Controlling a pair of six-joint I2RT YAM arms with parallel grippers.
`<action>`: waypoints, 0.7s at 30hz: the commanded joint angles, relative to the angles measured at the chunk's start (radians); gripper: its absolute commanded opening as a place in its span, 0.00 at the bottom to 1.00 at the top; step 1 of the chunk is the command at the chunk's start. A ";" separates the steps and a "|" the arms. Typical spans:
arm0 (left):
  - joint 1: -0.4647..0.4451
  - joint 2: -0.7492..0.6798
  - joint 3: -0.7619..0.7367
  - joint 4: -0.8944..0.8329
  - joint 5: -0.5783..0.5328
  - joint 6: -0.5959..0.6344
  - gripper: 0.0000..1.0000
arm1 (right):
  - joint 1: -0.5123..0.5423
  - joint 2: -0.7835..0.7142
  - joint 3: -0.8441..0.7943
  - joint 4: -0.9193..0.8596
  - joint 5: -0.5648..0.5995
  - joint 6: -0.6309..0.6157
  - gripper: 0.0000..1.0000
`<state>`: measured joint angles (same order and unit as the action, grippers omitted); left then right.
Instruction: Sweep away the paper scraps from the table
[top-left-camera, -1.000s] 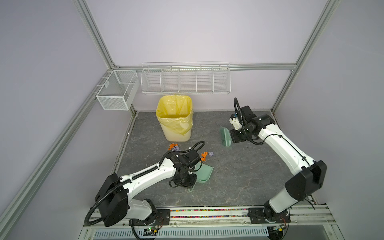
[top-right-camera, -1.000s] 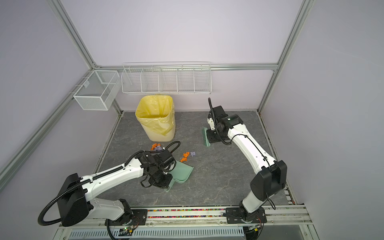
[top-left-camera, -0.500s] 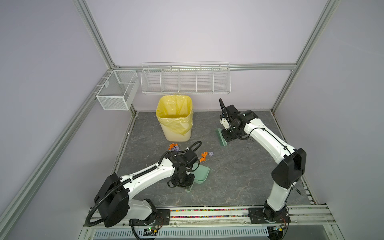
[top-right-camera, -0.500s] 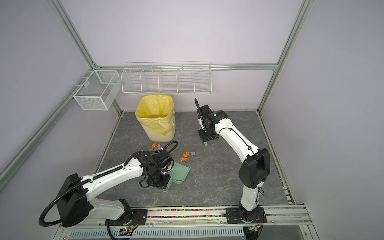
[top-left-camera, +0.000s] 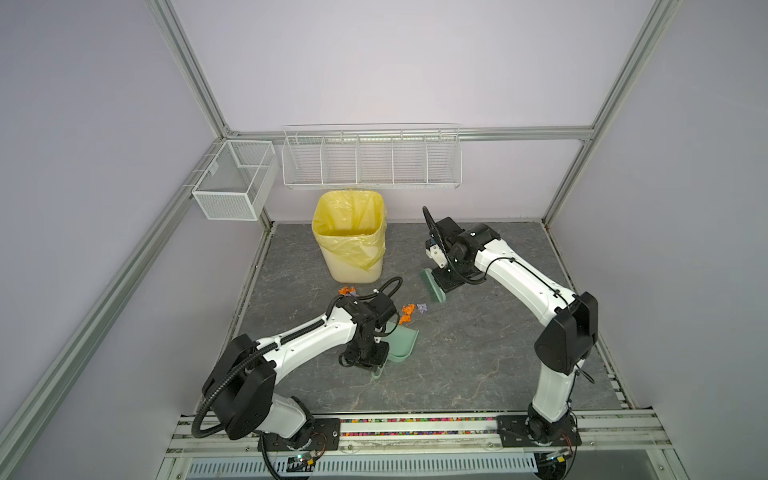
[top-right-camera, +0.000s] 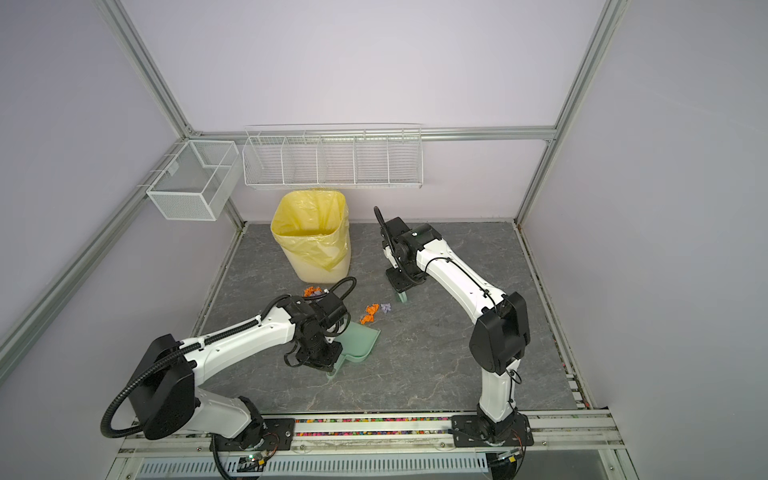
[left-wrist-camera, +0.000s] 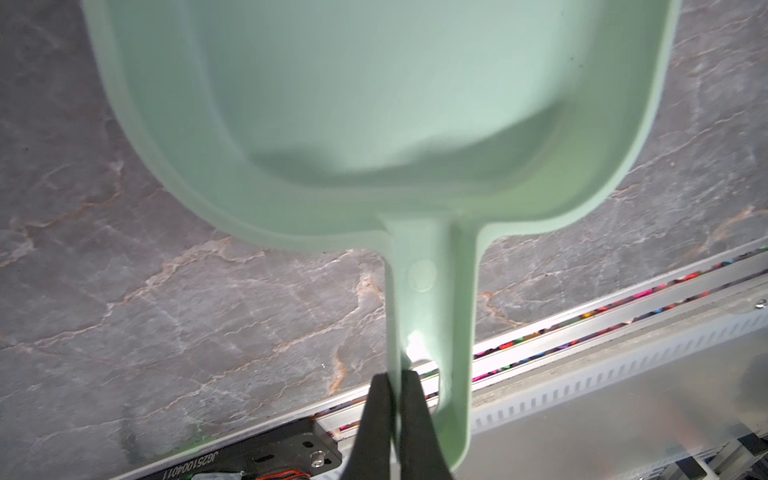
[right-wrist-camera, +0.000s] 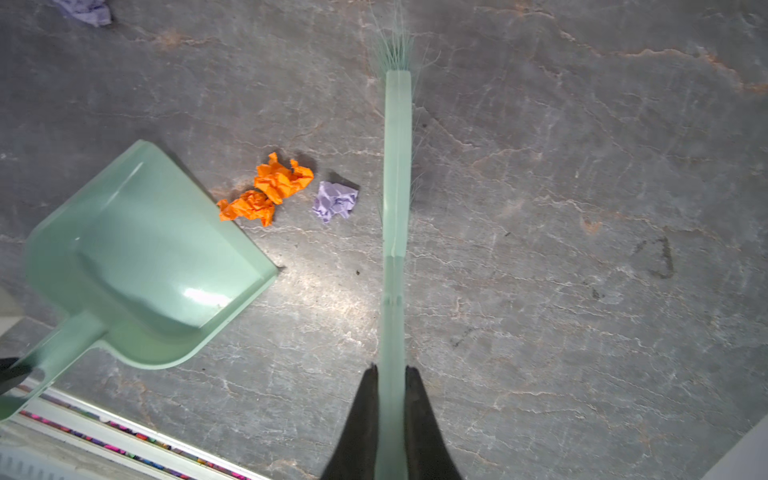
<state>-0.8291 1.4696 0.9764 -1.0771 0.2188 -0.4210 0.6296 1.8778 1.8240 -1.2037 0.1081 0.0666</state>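
Paper scraps (right-wrist-camera: 282, 187), orange and lavender, sit on the table (right-wrist-camera: 561, 270) right at the lip of the dustpan (left-wrist-camera: 374, 104). We've got our left gripper (left-wrist-camera: 395, 376) pinched tight on its handle. Just past them, our right gripper (right-wrist-camera: 392, 368) is clamped on the brush (right-wrist-camera: 398, 166). Farther back there's another little bunch beside the yellow-lined bin (top-left-camera: 353, 257).

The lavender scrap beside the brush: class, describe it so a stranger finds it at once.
Start at the yellow-lined bin at the back of the table, then come forward to the green dustpan. Three scraps lie between it and the green brush: the lavender scrap is nearest the brush, beside two orange scraps.
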 joint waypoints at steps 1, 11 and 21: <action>0.007 0.033 0.021 0.017 0.010 0.033 0.00 | 0.035 -0.038 -0.062 0.019 -0.039 -0.025 0.07; 0.019 0.095 0.092 0.007 0.020 0.082 0.00 | 0.072 -0.140 -0.182 0.050 -0.258 -0.030 0.07; 0.028 0.113 0.094 0.021 0.028 0.089 0.00 | 0.071 -0.265 -0.201 0.048 -0.361 -0.017 0.07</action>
<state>-0.8051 1.5719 1.0515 -1.0550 0.2367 -0.3447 0.7040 1.6501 1.6314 -1.1549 -0.2584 0.0414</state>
